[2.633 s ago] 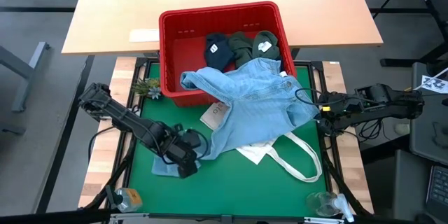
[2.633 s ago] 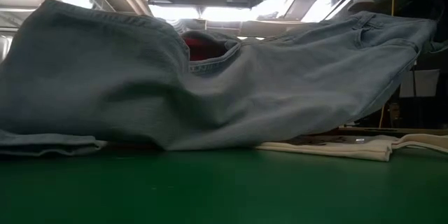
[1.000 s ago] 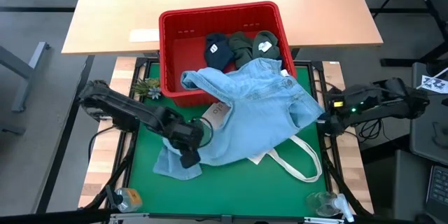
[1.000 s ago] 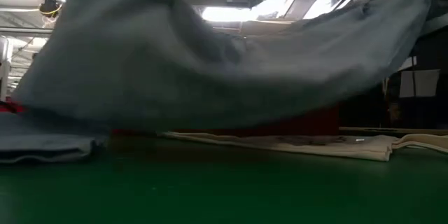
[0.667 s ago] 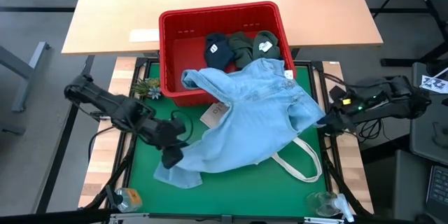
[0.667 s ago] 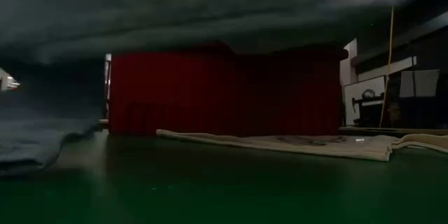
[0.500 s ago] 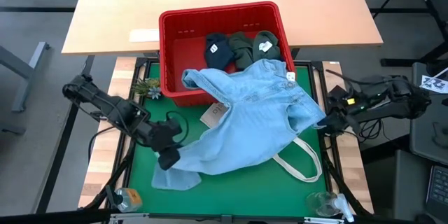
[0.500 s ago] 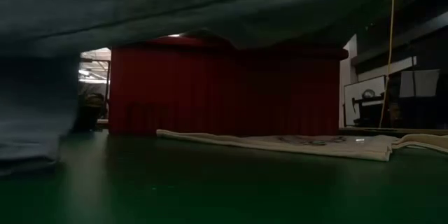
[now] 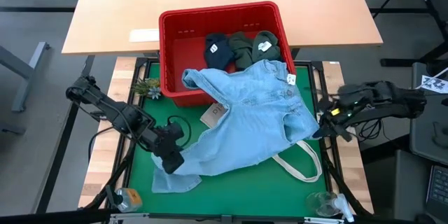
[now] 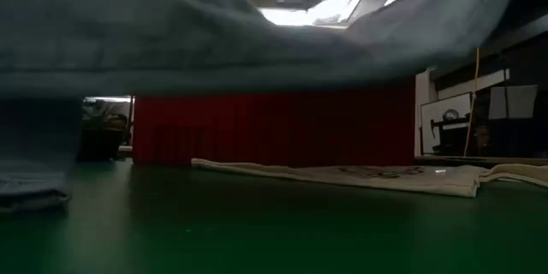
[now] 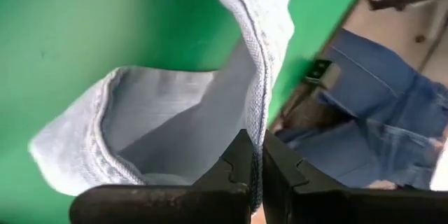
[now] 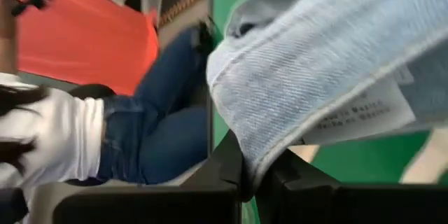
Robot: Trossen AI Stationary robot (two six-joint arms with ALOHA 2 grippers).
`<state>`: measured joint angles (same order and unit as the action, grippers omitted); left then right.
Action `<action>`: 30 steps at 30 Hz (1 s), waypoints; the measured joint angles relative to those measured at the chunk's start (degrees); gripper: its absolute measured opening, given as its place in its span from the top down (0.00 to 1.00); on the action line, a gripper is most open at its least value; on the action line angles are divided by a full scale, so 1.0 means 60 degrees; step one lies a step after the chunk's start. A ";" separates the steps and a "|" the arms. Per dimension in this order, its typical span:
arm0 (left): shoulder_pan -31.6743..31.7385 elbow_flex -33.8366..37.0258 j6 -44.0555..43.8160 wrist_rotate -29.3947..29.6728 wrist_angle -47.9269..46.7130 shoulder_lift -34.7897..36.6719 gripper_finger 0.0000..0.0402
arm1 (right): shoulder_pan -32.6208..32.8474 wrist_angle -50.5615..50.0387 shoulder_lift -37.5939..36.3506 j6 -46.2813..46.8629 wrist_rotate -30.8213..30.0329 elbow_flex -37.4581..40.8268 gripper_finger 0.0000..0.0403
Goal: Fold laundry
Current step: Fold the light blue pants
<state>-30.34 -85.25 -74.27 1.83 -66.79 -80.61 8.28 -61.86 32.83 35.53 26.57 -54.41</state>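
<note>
Nearest the front edge of the green table (image 9: 231, 185), a hem of the light blue denim garment (image 9: 245, 122) pools at about 7 o'clock, with a white tote bag (image 9: 297, 161) showing its looped handles at about 5 o'clock, partly under the denim. In the low view the tote (image 10: 342, 174) lies flat on the mat while the denim (image 10: 214, 38) hangs stretched across above it.

The left pincer (image 9: 173, 161) sits at 8 o'clock, clenched on a seamed edge of the denim; its wrist view shows the two dark fingers (image 11: 241, 164) pressed together with the hem (image 11: 262, 77) running between them. The right pincer (image 9: 323, 127) is at 3 o'clock at the table's edge, clenched on the opposite edge of the same garment, the fabric (image 12: 315, 63) with its paper label (image 12: 360, 115) bunched over its fingers (image 12: 227, 164). Beyond that pincer a person in blue jeans (image 12: 164, 122) and a white top is seen.

The denim spans the middle of the table between the two pincers, its far end draped over the near rim of the red slotted basket (image 9: 175, 49) at 12 o'clock. Inside the basket lie a navy garment (image 9: 218, 50) and two dark olive green ones (image 9: 253, 47). Just left of the basket rests a small green plant (image 9: 146, 87).
</note>
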 joint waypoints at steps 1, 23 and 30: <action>-0.0021 0.0000 -0.0148 0.0083 -0.0137 -0.0099 0.99 | 0.0000 -0.0248 -0.0003 0.0106 -0.0022 0.0204 0.96; 0.0838 0.0000 -0.1119 0.0032 -0.0870 -0.3859 0.98 | -0.0005 -0.1964 0.0016 0.0285 -0.2190 0.2320 0.96; 0.1203 -0.0004 -0.0545 0.0520 -0.1838 -0.3881 0.88 | -0.0005 -0.1960 0.0060 0.0284 -0.2241 0.2320 0.96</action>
<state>-23.12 -85.27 -77.54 4.95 -77.82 -103.90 8.25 -73.62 33.19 37.23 13.13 -40.49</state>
